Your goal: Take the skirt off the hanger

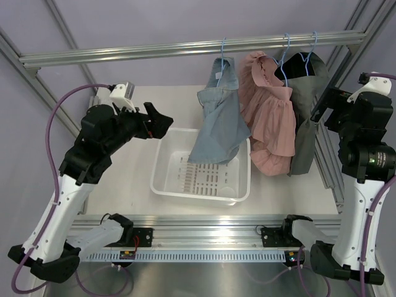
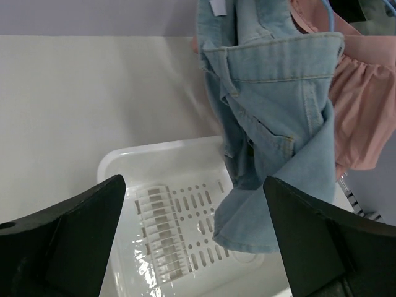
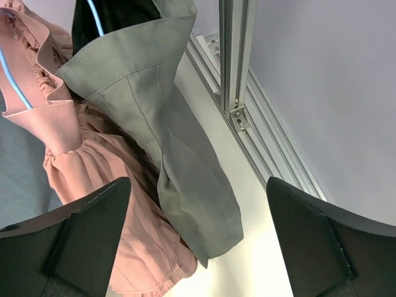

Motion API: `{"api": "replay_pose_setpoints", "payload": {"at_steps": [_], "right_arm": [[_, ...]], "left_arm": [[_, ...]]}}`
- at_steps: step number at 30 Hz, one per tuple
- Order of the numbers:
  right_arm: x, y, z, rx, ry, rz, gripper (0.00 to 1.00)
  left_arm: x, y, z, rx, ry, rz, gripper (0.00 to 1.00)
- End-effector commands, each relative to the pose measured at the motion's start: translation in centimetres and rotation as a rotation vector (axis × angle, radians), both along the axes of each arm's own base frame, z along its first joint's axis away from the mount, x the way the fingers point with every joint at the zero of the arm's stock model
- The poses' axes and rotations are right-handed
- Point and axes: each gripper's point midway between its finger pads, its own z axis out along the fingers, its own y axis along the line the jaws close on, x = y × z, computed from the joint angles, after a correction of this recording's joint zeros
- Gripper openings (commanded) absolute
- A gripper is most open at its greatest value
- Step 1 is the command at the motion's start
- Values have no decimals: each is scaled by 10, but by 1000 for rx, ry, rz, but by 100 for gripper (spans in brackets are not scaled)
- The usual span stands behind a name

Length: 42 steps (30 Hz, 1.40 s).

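A light blue denim skirt (image 1: 219, 124) hangs on a blue hanger (image 1: 223, 52) from the overhead rail. Its lower hem hangs above the white basket (image 1: 198, 195). In the left wrist view the denim skirt (image 2: 278, 124) hangs at the upper right, over the basket (image 2: 154, 151). My left gripper (image 1: 164, 124) is open and empty, left of the skirt and above the basket's left edge; it also shows in its wrist view (image 2: 192, 182). My right gripper (image 1: 328, 105) is open and empty beside the grey garment (image 3: 179, 154), not touching it; it also shows in its wrist view (image 3: 198, 180).
A pink ruffled skirt (image 1: 269, 117) and a grey garment (image 1: 306, 124) hang on blue hangers to the right of the denim one. The pink skirt also shows in the right wrist view (image 3: 93, 161). An aluminium rail (image 1: 185, 49) crosses the back. A frame post (image 3: 232, 55) stands at the right.
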Motion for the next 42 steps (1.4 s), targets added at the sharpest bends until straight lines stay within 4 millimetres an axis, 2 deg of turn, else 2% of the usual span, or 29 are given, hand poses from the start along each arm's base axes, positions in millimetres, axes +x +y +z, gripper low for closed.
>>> {"api": "replay_pose_setpoints", "payload": {"at_steps": [1, 3, 4, 5, 6, 7, 8, 11, 12, 14, 15, 17, 19, 21, 22, 23, 24, 25, 26, 28, 29, 30, 32, 39, 42], "right_arm": [[-4, 7, 18, -22, -45, 46, 100], [-6, 21, 22, -41, -63, 145, 100], [-6, 34, 21, -85, -62, 254, 100], [-6, 43, 14, -110, -53, 328, 100], [-14, 54, 18, -207, -70, 435, 100], [-21, 78, 15, -227, -89, 597, 100], [-28, 86, 11, -267, -91, 660, 99], [-37, 97, 12, -309, -101, 748, 99], [-36, 98, 5, -293, -59, 768, 99], [-44, 107, 5, -345, -42, 868, 99], [-44, 109, -6, -329, 11, 902, 99], [-48, 113, -5, -355, 13, 951, 100], [-40, 111, -7, -283, 20, 899, 100], [-42, 119, -11, -231, 23, 933, 100], [-43, 126, -10, -199, 13, 968, 99], [-43, 129, -13, -171, 16, 975, 99], [-43, 132, -11, -154, -1, 982, 99], [-43, 137, -12, -136, -8, 1008, 99], [-43, 138, -9, -137, -25, 1011, 100], [-42, 140, -9, -126, -32, 1016, 100], [-41, 140, -9, -123, -32, 1013, 99], [-40, 139, -7, -121, -40, 1004, 99], [-39, 140, -9, -117, -42, 1006, 99], [-40, 143, -8, -91, -68, 1006, 99], [-39, 144, -6, -80, -76, 1002, 99]], "left_arm": [[0, -10, 28, -6, -52, 22, 99], [1, -19, 37, -7, -57, 16, 99], [0, -23, 40, -9, -61, 5, 99], [0, -27, 49, -19, -75, -2, 99], [2, -36, 47, -10, -63, -15, 99], [2, -40, 49, -9, -64, -21, 99], [4, -50, 53, -12, -63, -28, 99], [8, -65, 60, -22, -62, -40, 99], [6, -70, 74, -43, -84, -47, 98], [16, -85, 73, -46, -67, -38, 95], [16, -90, 87, -67, -91, -36, 94], [28, -105, 85, -64, -80, -31, 89], [41, -124, 93, -78, -92, -39, 84], [47, -139, 102, -77, -122, -50, 79], [50, -143, 116, -92, -150, -49, 77], [63, -158, 104, -52, -145, -52, 75], [69, -164, 104, -41, -149, -52, 72], [73, -164, 119, -54, -180, -42, 70], [86, -173, 105, -4, -171, -33, 68], [97, -177, 105, 26, -189, -17, 66], [99, -177, 114, 30, -216, -10, 65], [109, -181, 104, 53, -209, 2, 63], [115, -185, 101, 74, -218, 7, 61], [143, -197, 69, 159, -211, 53, 51], [151, -199, 65, 168, -218, 58, 44]]}}
